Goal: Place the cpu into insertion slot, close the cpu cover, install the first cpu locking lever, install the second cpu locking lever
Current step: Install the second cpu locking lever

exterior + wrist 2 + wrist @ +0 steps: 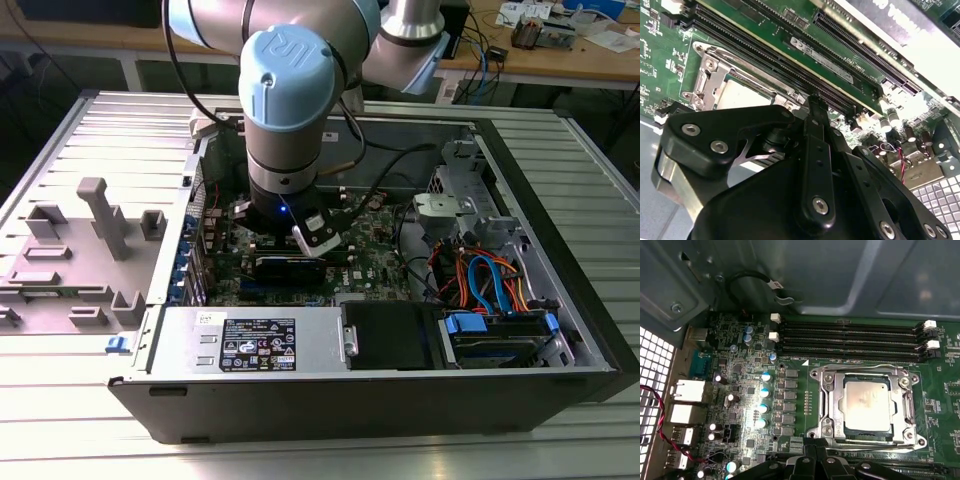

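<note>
A grey robot arm with pale blue joint caps [283, 110] reaches straight down into an open black desktop computer case [560, 300] lying on its side on a ribbed metal table [90, 420], its black gripper [281, 235] low over the green motherboard [375, 262]. In the first wrist view the small square cpu with its dull silver-grey top [866, 405] sits in the insertion slot [842, 426], framed by the thin silver metal cpu cover [827, 405], which lies flat around the chip. The same chip [742, 96] and silver frame [706, 75] appear in the second wrist view just beyond the black linkage, beside the long black memory slots [780, 55]. The gripper's fingers [815, 112] appear drawn together to a narrow tip at the edge of the socket frame, with nothing seen between them. In the exterior view, a silver power supply box [250, 340] runs along the near side of the case, orange and blue cables [490, 275] cluster toward the exterior view's right, and grey plastic fixtures [100, 215] stand on the table at the exterior view's left
</note>
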### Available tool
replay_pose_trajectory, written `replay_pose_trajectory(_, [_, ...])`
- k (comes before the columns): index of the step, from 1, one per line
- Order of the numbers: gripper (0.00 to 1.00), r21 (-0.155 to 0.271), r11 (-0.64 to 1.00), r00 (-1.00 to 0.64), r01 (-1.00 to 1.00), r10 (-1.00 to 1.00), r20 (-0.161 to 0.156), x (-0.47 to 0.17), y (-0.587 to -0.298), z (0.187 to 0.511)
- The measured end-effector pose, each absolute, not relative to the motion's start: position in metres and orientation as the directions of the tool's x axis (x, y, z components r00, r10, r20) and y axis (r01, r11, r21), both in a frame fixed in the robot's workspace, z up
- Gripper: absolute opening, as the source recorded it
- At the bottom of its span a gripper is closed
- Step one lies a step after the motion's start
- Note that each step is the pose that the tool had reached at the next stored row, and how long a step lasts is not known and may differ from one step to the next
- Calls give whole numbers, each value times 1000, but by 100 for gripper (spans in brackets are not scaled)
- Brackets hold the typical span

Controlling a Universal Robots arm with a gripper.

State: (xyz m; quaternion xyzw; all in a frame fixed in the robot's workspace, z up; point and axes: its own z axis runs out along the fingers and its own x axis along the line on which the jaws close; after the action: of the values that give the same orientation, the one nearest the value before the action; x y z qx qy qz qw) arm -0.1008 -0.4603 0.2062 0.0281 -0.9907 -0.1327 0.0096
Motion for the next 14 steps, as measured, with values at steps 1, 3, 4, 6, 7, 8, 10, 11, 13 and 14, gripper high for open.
replay_pose_trajectory(1, [11,263,963,-998,-53,-58,12,-101,-460,206])
replay_pose_trajectory(3, [11,263,963,-998,-53,-58,12,-101,-459,205])
replay_pose_trajectory(4, [11,263,963,-998,-53,-58,12,-101,-459,205])
replay_pose_trajectory(6, [11,263,963,-998,-53,-58,12,-102,-458,205])
replay_pose_trajectory(7, [11,263,963,-998,-53,-58,12,-102,-458,205])
replay_pose_trajectory(8, [11,263,963,-998,-53,-58,12,-102,-457,204])
replay_pose_trajectory(10, [11,263,963,-998,-53,-58,12,-102,-456,203])
replay_pose_trajectory(11, [11,263,963,-998,-53,-58,12,-102,-456,203])
replay_pose_trajectory(13, [11,263,963,-998,-53,-58,12,-102,-456,202])
replay_pose_trajectory(14, [11,263,963,-998,-53,-58,12,-102,-456,202])
